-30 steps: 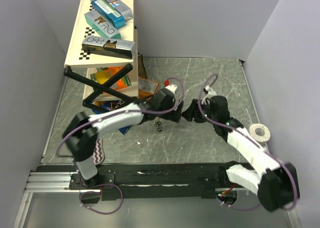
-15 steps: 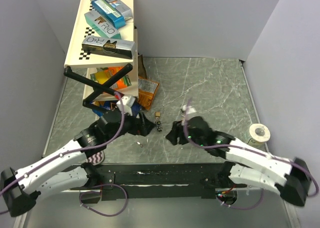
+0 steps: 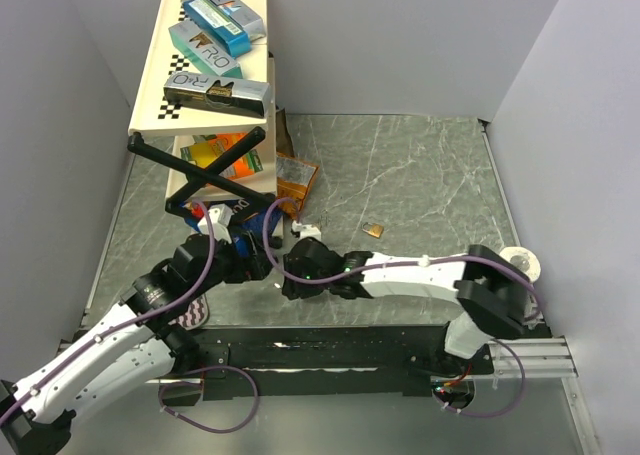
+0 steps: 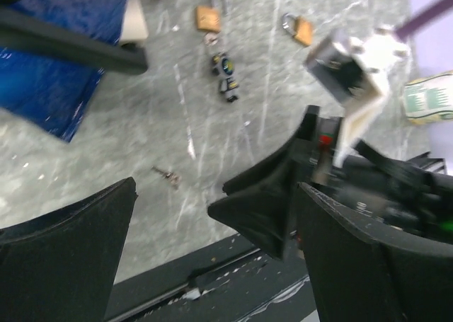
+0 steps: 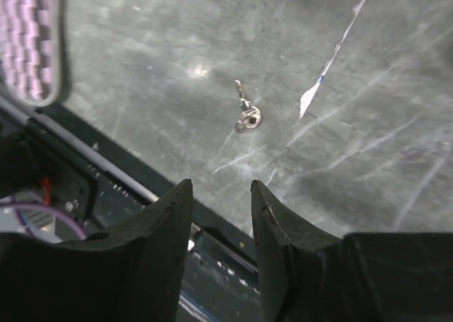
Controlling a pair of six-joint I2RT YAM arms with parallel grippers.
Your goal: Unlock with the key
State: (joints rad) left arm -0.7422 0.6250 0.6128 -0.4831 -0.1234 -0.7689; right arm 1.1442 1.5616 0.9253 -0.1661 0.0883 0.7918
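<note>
The key (image 4: 226,75), a small dark metal cluster, lies on the grey table just in front of the left one of two brass padlocks (image 4: 207,18) (image 4: 301,30); in the top view only one padlock (image 3: 372,230) shows and the key is hidden by the right arm. My left gripper (image 4: 216,194) (image 3: 252,263) is open and empty, well above the table's front left. My right gripper (image 5: 221,187) (image 3: 292,283) is open and empty, and its fingers (image 4: 265,209) are beside and below the left gripper. A tiny pale silver bit (image 5: 246,115) (image 4: 168,173) lies just ahead of the right fingertips.
A tilted shelf rack (image 3: 200,75) with boxes stands at the back left, with snack packets (image 3: 290,180) and a blue bag (image 4: 64,39) under it. A pink striped pad (image 5: 32,39) lies front left. A tape roll (image 3: 520,265) sits right. A black rail (image 3: 330,350) runs along the front edge.
Both grippers have come from the table's middle toward the front left. The right arm has stretched far left, bringing its gripper over the silver bit next to the left gripper.
</note>
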